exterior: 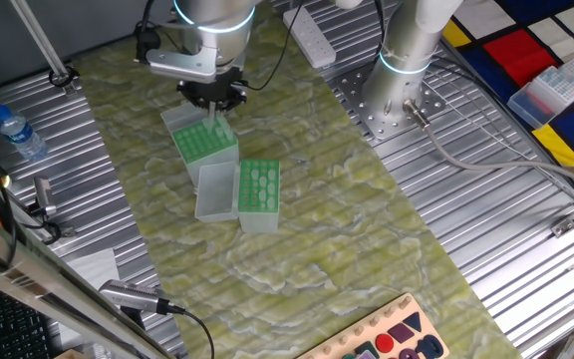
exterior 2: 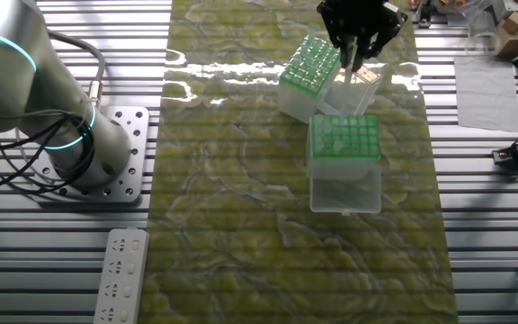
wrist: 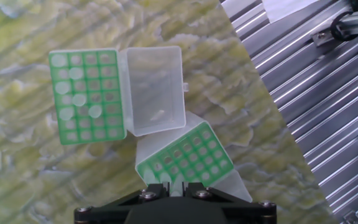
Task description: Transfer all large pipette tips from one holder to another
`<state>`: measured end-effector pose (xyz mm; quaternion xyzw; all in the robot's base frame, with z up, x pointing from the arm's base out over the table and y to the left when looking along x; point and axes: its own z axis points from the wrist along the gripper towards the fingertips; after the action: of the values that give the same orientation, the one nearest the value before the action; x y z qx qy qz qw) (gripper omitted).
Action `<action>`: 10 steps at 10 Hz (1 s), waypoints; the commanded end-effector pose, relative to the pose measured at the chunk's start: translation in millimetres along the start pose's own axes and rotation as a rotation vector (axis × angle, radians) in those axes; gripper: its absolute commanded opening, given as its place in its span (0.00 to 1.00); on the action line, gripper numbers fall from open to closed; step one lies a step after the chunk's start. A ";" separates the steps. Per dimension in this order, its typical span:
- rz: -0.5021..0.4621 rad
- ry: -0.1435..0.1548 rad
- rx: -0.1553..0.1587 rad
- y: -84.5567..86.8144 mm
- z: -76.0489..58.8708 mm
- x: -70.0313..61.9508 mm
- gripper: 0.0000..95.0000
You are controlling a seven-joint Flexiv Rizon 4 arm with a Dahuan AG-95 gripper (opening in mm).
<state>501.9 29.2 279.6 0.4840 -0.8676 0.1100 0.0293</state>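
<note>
Two green-topped holders stand on the mat, each with its clear lid open. The one under my hand (exterior: 204, 145) (exterior 2: 310, 63) (wrist: 185, 158) sits tilted, its grid mostly empty, with a few pale large pipette tips (exterior 2: 306, 56) near one corner. The other holder (exterior: 259, 185) (exterior 2: 344, 137) (wrist: 86, 96) carries only several tips (wrist: 76, 73), scattered over its left columns. My gripper (exterior: 215, 122) (exterior 2: 356, 56) (wrist: 173, 185) hangs just above the tilted holder's edge. Its fingers are nearly together, with a slim pale tip (exterior: 216, 128) held upright between them.
The open lids (wrist: 155, 90) (exterior: 217, 189) lie right beside the holders. A water bottle (exterior: 20, 133) stands on the ribbed metal at the left. A power strip (exterior 2: 120, 274) lies near the arm's base (exterior 2: 70, 148), and a toy board (exterior: 387, 334) sits at the mat's front edge.
</note>
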 end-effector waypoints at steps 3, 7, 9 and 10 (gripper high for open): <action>-0.026 0.003 0.007 1.6 0.5 6.2 0.00; -0.038 -0.011 0.012 3.2 5.3 13.0 0.00; -0.035 -0.019 0.010 3.8 6.8 14.7 0.00; -0.036 -0.026 0.011 3.9 7.6 15.3 0.00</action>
<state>491.3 16.4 273.5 0.5018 -0.8581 0.1071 0.0169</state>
